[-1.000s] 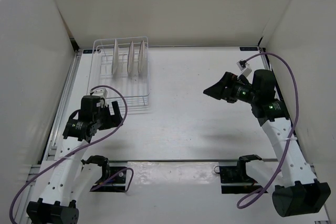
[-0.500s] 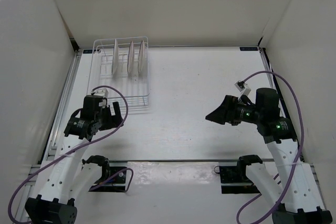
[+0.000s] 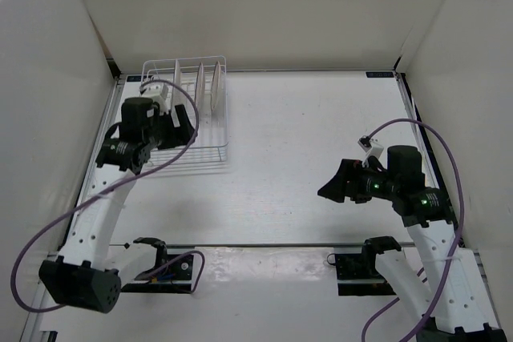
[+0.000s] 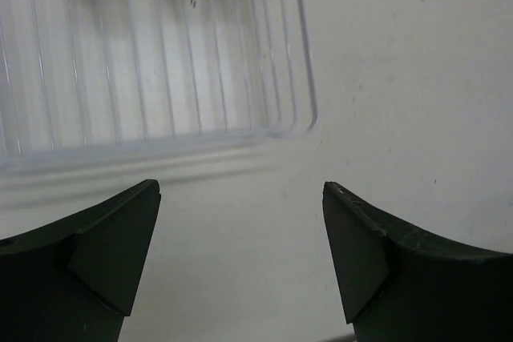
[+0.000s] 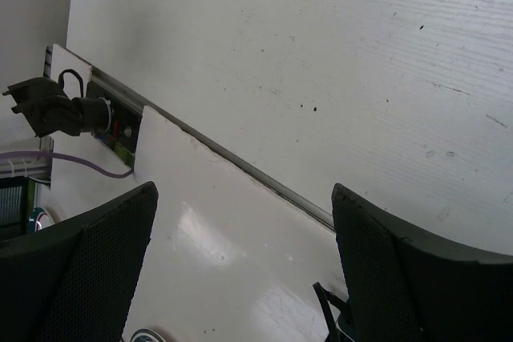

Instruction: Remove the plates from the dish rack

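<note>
Far left, dish rack [image 3: 207, 151] lengthwise near-to-far

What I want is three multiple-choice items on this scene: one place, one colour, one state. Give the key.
1. Where is the dish rack? A) near right B) far-left corner of the table C) centre
2. What colour are the arm cables? A) purple B) yellow C) green
3. How do the left gripper's jaws stand? A) shut on a plate B) shut, empty C) open, empty
Key: B, it lies by the far-left walls; A, purple loops trail both arms; C, bare table shows between the jaws.
</note>
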Robot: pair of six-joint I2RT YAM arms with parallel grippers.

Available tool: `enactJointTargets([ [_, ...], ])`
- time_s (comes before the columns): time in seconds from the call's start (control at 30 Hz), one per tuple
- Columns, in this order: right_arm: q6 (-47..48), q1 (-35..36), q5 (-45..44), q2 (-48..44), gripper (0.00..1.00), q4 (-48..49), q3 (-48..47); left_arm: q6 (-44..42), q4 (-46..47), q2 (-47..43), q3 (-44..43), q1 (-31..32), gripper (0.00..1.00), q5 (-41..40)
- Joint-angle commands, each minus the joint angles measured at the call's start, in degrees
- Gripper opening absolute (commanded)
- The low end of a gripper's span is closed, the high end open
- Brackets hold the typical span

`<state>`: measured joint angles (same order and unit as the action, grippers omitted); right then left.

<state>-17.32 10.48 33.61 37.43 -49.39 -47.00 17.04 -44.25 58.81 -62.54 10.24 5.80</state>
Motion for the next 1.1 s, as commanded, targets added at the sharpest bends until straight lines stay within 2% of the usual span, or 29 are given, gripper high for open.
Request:
enactJointTargets([
  [0.0, 0.1, 0.1, -0.1, -0.5, 0.90, 1.8, -0.1, -1.4, 10.2, 4.8, -6.1, -0.2, 0.92, 0.1],
  [0.03, 0.4, 0.2, -0.6, -0.6, 0.90, 1.8, -0.2, -1.7, 16.7, 8.9, -7.4, -0.1, 0.92, -0.5],
  [0.1, 0.9, 0.2, -1.5, -0.3, 0.90, 1.3, -0.4, -1.8, 21.1, 14.1, -10.6, 0.0, 0.89, -1.4],
  [0.13, 1.3, 0.4, -2.1, 0.1, 0.90, 0.4, -0.5, -2.1, 21.5, 18.3, -16.0, 0.3, 0.86, -2.4],
  [0.2, 1.7, 0.6, -2.7, 0.1, 0.90, 0.1, -1.0, -4.1, 21.8, 24.9, -19.8, 1.2, 0.84, -3.5],
  [0.23, 1.8, 0.6, -2.8, 0.2, 0.90, 0.2, -1.0, -5.7, 21.7, 28.7, -24.7, 1.7, 0.83, -5.3],
  [0.37, 2.2, 1.0, -4.0, -0.3, 0.90, -0.3, -0.5, -11.4, 29.4, 37.3, -28.2, 3.6, 0.78, -9.3],
  [0.43, 2.1, 1.6, -4.5, -0.3, 0.90, -0.1, 0.0, -12.5, 30.4, 39.5, -30.6, 4.4, 0.76, -10.5],
  [0.53, 2.3, 2.1, -4.3, -1.0, 0.90, 0.6, 0.2, -15.0, 27.0, 45.3, -37.0, 4.7, 0.76, -15.7],
  [0.57, 2.1, 2.2, -4.3, -0.5, 0.90, 0.4, 0.3, -15.9, 27.2, 45.8, -37.8, 4.6, 0.76, -19.4],
  [0.6, 2.5, 2.3, -4.4, -0.4, 0.90, 0.3, 0.2, -16.5, 28.3, 45.7, -37.3, 4.5, 0.76, -19.8],
  [0.77, 2.6, 3.2, -5.1, -0.7, 0.90, 0.3, 0.4, -19.5, 32.0, 43.9, -34.1, 3.8, 0.81, -19.9],
  [0.87, 2.7, 3.7, -5.8, -0.7, 0.90, 0.1, 0.5, -17.4, 30.9, 43.7, -34.3, 1.8, 0.81, -19.3],
  [1.07, 3.0, 4.4, -7.5, -1.3, 0.90, 0.0, 0.7, -9.4, 29.4, 44.8, -34.5, -5.8, 0.80, -9.1],
])
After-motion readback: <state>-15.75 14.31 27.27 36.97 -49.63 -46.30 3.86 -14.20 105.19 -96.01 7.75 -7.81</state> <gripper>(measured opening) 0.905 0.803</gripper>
